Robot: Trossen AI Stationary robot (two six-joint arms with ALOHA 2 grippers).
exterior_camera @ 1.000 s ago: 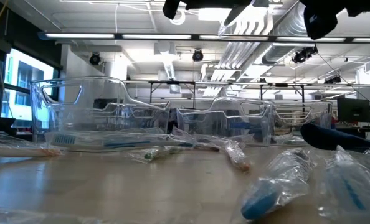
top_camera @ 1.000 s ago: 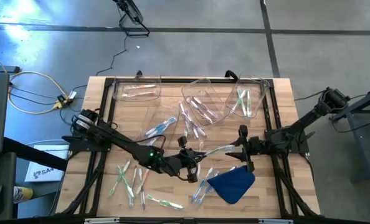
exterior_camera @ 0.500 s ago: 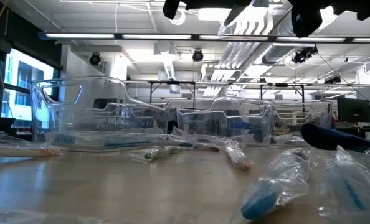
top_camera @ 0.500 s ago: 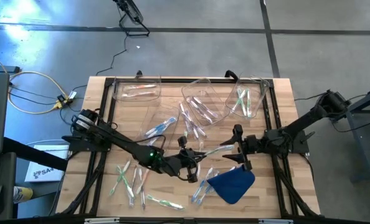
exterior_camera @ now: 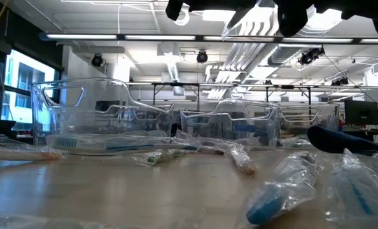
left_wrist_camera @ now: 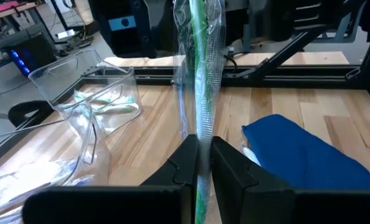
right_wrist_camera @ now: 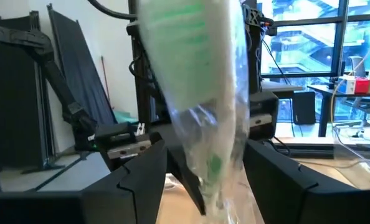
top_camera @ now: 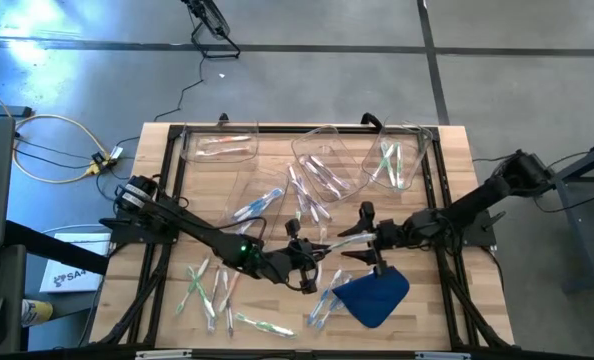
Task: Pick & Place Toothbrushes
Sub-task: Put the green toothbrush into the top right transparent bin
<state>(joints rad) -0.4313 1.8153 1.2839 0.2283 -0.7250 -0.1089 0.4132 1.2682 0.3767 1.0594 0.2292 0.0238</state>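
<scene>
In the low view both arms are cut off by the top edge. The wrapped toothbrush (right_wrist_camera: 197, 106) is blurred in the right wrist view.

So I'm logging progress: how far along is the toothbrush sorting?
Partly done. A few toothbrushes already lie in the clear bins at the table's far edge. In hand: the left gripper is shut on a wrapped green toothbrush, and the open right gripper straddles its other end. Left: many loose toothbrushes on the table.
</scene>
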